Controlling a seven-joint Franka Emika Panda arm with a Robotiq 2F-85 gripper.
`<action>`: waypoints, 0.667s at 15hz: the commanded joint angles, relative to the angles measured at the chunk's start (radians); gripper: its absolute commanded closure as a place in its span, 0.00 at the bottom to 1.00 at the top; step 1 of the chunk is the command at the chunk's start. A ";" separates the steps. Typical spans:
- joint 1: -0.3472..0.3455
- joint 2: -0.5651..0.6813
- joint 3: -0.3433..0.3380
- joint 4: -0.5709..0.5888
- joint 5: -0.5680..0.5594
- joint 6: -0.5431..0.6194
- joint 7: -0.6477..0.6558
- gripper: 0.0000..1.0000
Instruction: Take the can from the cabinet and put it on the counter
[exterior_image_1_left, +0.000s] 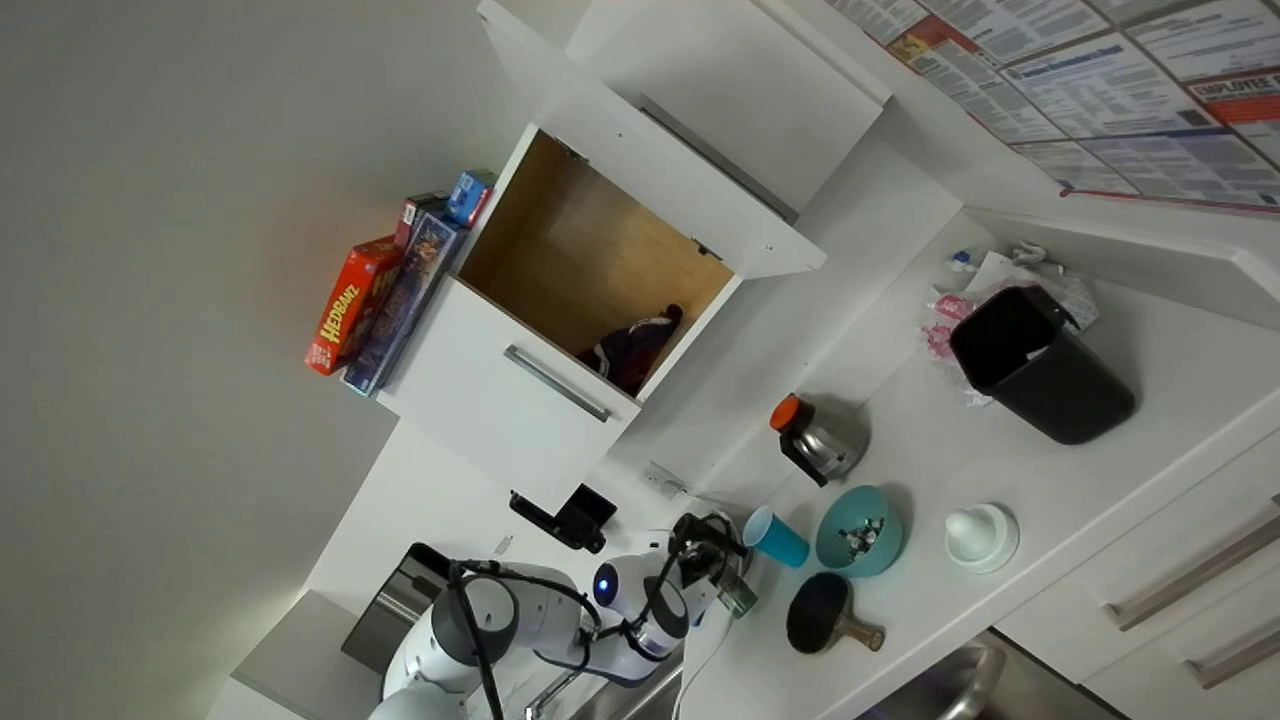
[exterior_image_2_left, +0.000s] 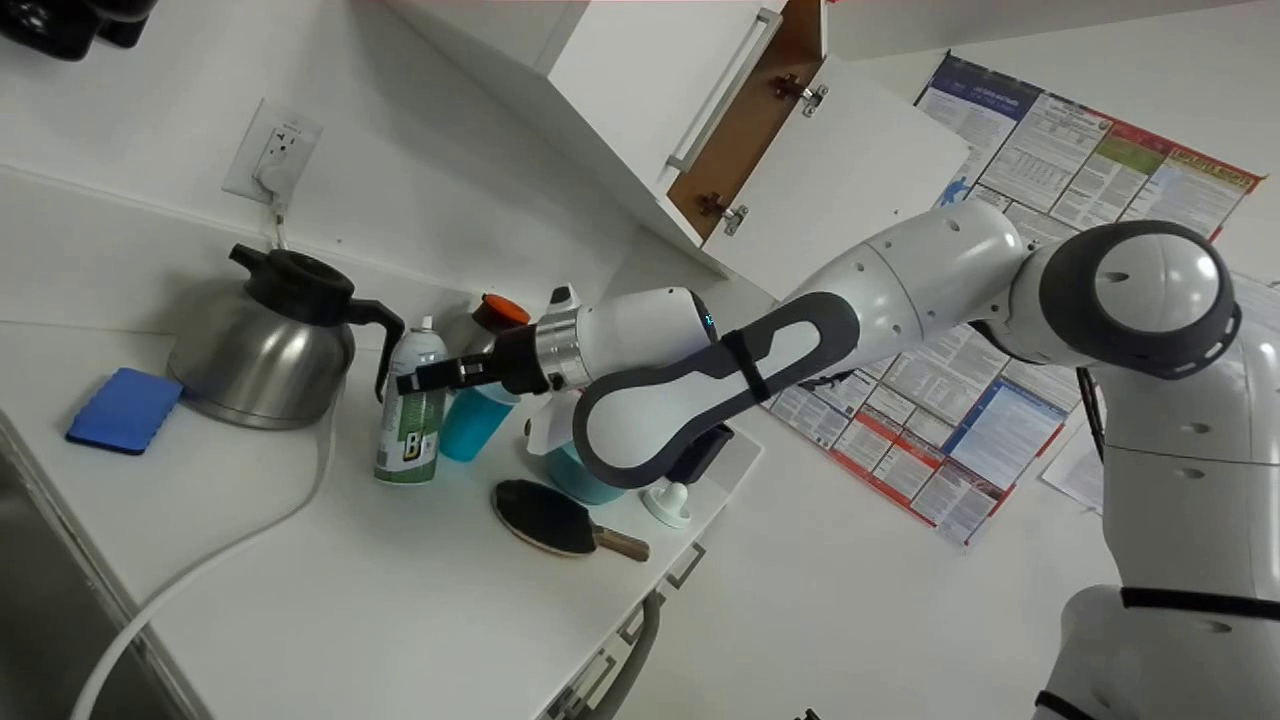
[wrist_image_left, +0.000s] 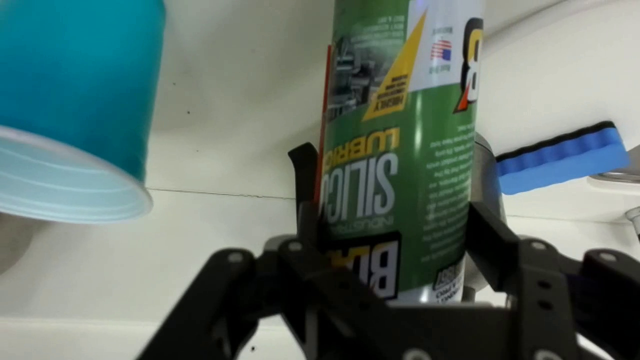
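Observation:
The can (exterior_image_2_left: 408, 445), a green-and-white spray can with a red straw along its side, stands about upright over the counter (exterior_image_2_left: 370, 600). Black fingers press on both its sides: my gripper (wrist_image_left: 392, 220) is shut on it, and in the wrist view the can (wrist_image_left: 400, 165) fills the gap. Its base is at or very near the counter surface; whether it touches I cannot tell. In an exterior view the can (exterior_image_1_left: 738, 597) is partly hidden by the gripper (exterior_image_1_left: 712, 560). Higher up, the cabinet (exterior_image_1_left: 590, 230) has its door swung open, with a dark bundle inside.
Close beside the can are a blue cup (exterior_image_2_left: 472, 425) and a steel jug (exterior_image_2_left: 265, 350) with a white cord. A paddle (exterior_image_2_left: 540, 515), a teal bowl (exterior_image_1_left: 836, 510) and an orange-lidded jug (exterior_image_1_left: 840, 437) stand further along. A blue eraser (exterior_image_2_left: 125, 410) lies near the sink (exterior_image_2_left: 60, 610).

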 joint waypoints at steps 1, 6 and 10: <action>0.099 0.033 -0.087 0.051 0.059 0.017 -0.018 0.52; 0.234 0.051 -0.206 0.085 0.127 0.009 -0.002 0.52; 0.448 0.033 -0.399 0.038 0.253 0.009 0.006 0.52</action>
